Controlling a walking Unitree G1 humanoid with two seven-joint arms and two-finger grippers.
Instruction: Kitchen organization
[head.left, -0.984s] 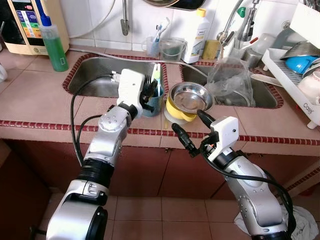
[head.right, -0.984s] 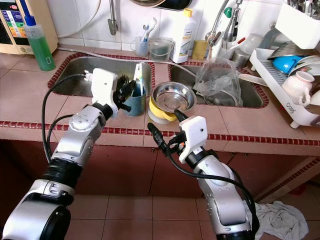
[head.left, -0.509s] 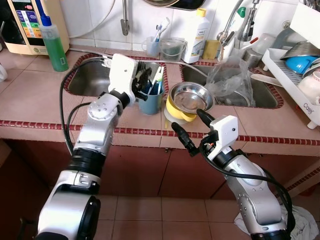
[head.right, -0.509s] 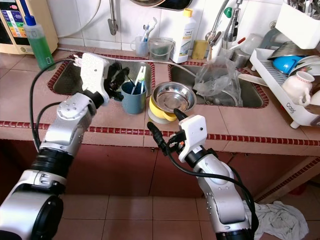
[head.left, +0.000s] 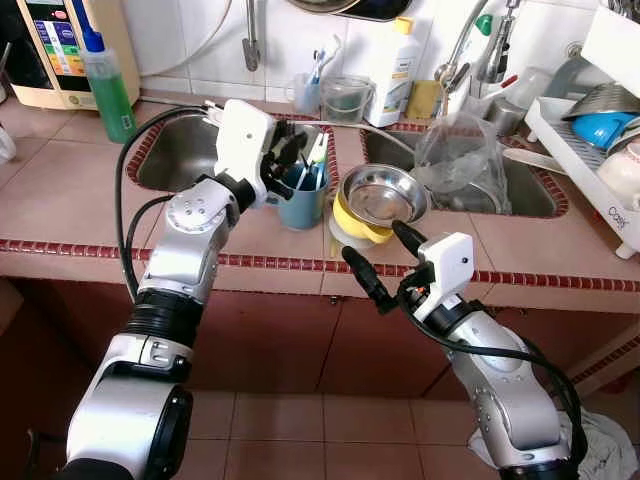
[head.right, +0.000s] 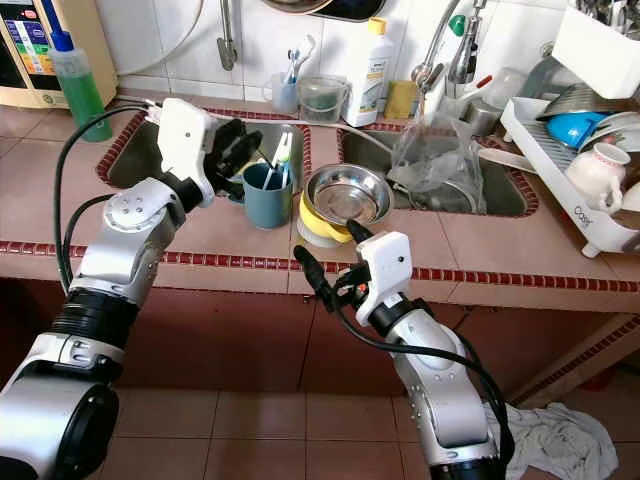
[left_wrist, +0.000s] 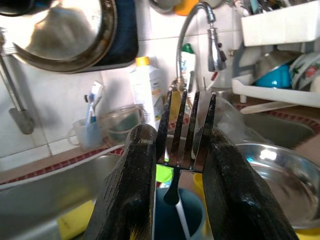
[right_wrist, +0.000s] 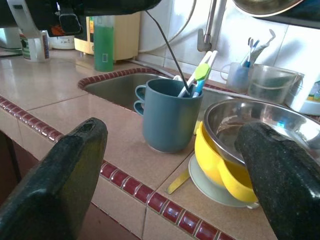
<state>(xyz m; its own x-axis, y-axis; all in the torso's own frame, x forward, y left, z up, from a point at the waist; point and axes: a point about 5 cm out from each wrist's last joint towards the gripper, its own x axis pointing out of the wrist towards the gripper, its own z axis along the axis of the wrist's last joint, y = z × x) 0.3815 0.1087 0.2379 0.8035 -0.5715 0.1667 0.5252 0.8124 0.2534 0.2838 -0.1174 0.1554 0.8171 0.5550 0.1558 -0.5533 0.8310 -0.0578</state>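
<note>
the left gripper (head.left: 283, 160) hangs over the blue mug (head.left: 302, 203), its two black fingers (left_wrist: 131, 190) clamped on a fork (left_wrist: 186, 131) held tines up, with the handle reaching down into the mug's mouth. the mug stands on the tiled counter (head.left: 60, 190) in front of the left basin's right end, near the front edge, and holds a few other utensils, among them one with a white and green handle (right_wrist: 200, 72). just beside the mug, on the side of the right basin, a steel bowl (head.left: 381, 194) sits nested in a yellow bowl (head.left: 352, 218), which rests on a pale plate (right_wrist: 207, 180); a flat yellowish utensil (right_wrist: 178, 181) lies on the counter partly under that plate.

the right gripper (head.left: 382, 263) is in front of the counter's front edge, below the stacked bowls, its fingers (right_wrist: 60, 185) spread wide apart and holding nothing.

a crumpled clear plastic bag (head.left: 455, 160) lies in the right basin. along the back edge of the counter stand a green soap bottle (head.left: 108, 85), a clear cup with toothbrushes (head.left: 306, 88), a clear container (head.left: 346, 98) and a white bottle with a yellow cap (head.left: 394, 72). a white dish rack (head.left: 590, 150) with a blue bowl (head.left: 603, 126) sits at the counter's right end. a cloth (head.right: 555, 440) lies on the tiled floor beside the robot.
</note>
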